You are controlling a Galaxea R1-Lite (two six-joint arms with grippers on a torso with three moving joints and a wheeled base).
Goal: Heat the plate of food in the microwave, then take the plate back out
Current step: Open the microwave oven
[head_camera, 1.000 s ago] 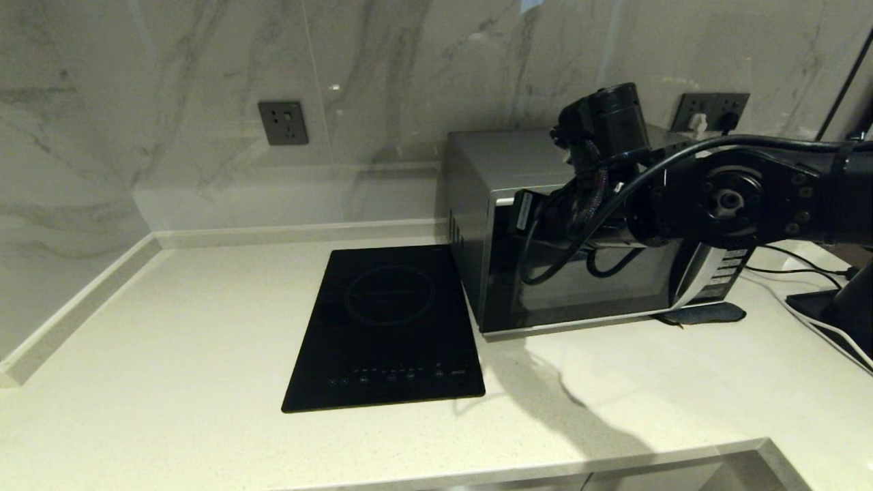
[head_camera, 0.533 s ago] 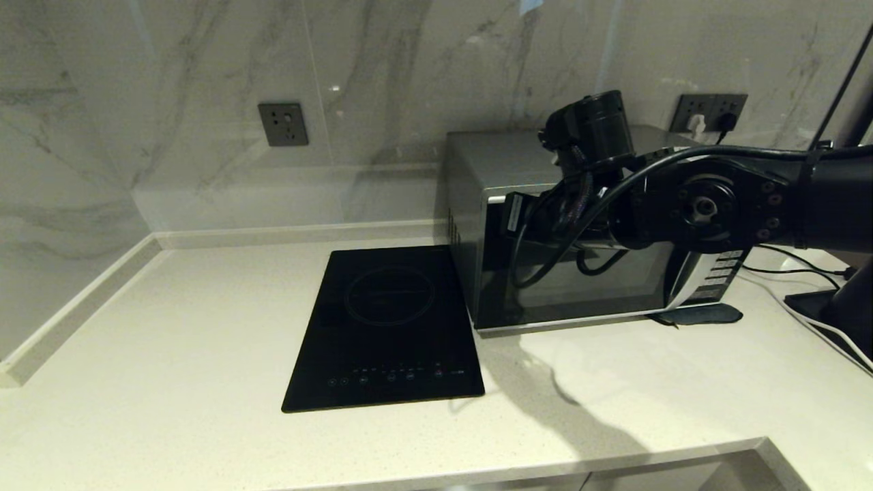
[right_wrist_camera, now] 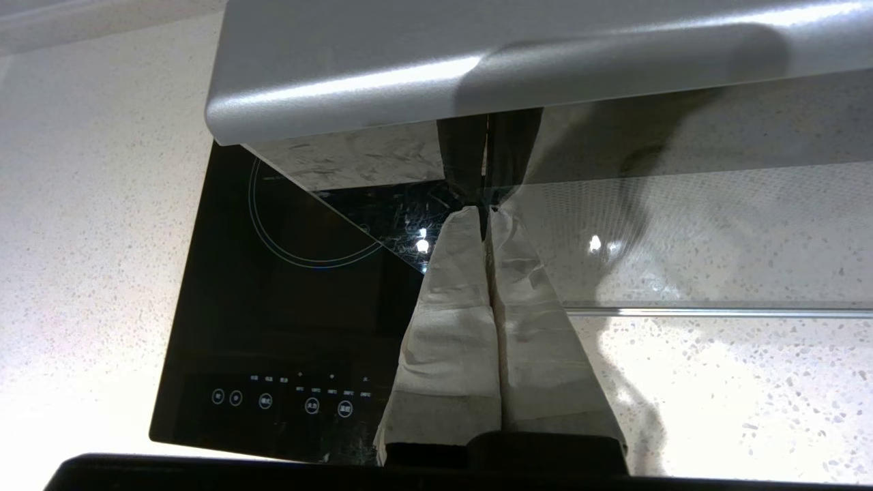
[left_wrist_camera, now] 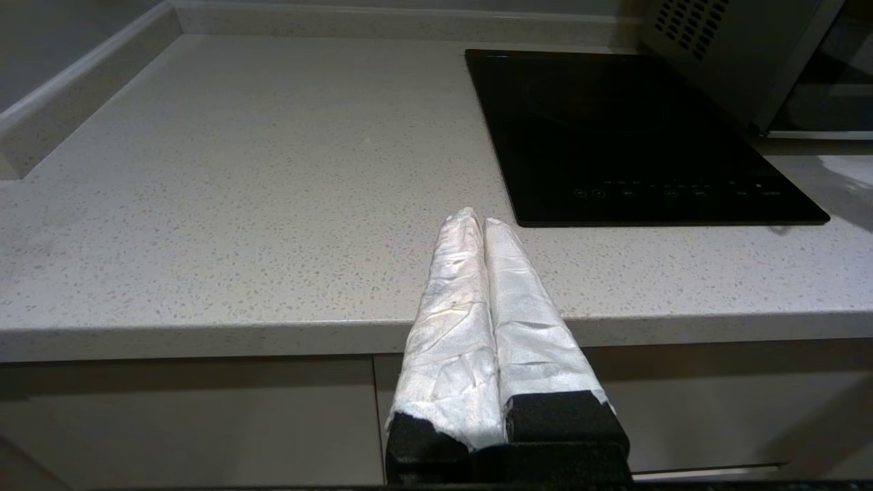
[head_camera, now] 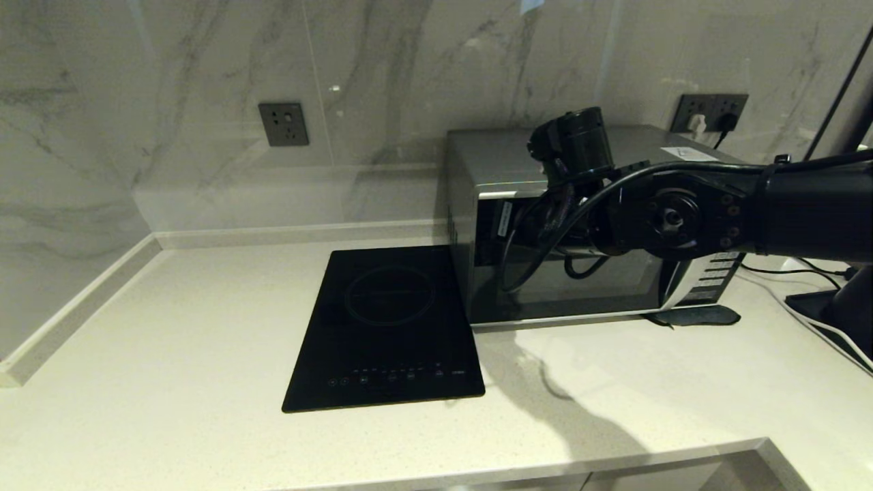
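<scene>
Presently, in the head view, the boxy silver-grey microwave point(head_camera: 593, 225) stands on the pale speckled counter point(head_camera: 204, 327) beside the flat black glass hob point(head_camera: 389, 327), its dark glass door nearly shut under the right arm; the plate of food is not seen. In the left wrist view, the left end effector point(left_wrist_camera: 475, 218) is parked closed and empty at the counter edge. In the right wrist view, the right end effector point(right_wrist_camera: 483, 217), closed and empty, is pressed tip-first to the door glass. Pressure should be kept square until latching is judged complete.

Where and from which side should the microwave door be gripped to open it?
Likely the curved silver strip on the microwave, beside the button panel, approached from the front: the rest of the door is flat glass. The right gripper, fingers shut, touches that glass; the left gripper is parked by the counter edge.
</scene>
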